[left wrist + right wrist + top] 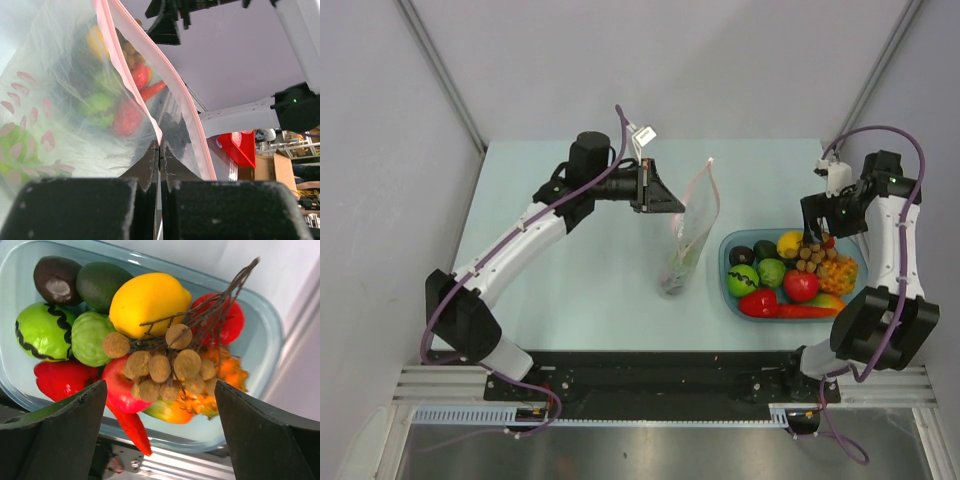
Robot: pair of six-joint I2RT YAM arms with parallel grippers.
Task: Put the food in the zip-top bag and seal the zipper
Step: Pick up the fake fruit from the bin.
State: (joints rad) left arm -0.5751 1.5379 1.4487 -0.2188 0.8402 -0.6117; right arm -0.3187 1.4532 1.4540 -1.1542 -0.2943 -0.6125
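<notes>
The clear zip-top bag [692,228] stands upright mid-table with green food [677,268] at its bottom. My left gripper [677,207] is shut on the bag's mouth edge; in the left wrist view the jaws [159,147] pinch the film where the pink zipper strip [186,102] ends, and the mouth gapes. My right gripper [817,238] is open above the tray of food. In the right wrist view it [160,405] straddles the brown grape cluster [165,365], touching nothing. A yellow lemon [147,302] and an orange pineapple [227,372] lie beside the cluster.
The light blue tray [725,278] sits at the right front, holding also red pieces [801,286], a green ball with a black zigzag [742,280] and dark avocados [764,250]. The table's front edge and a black rail run just below it.
</notes>
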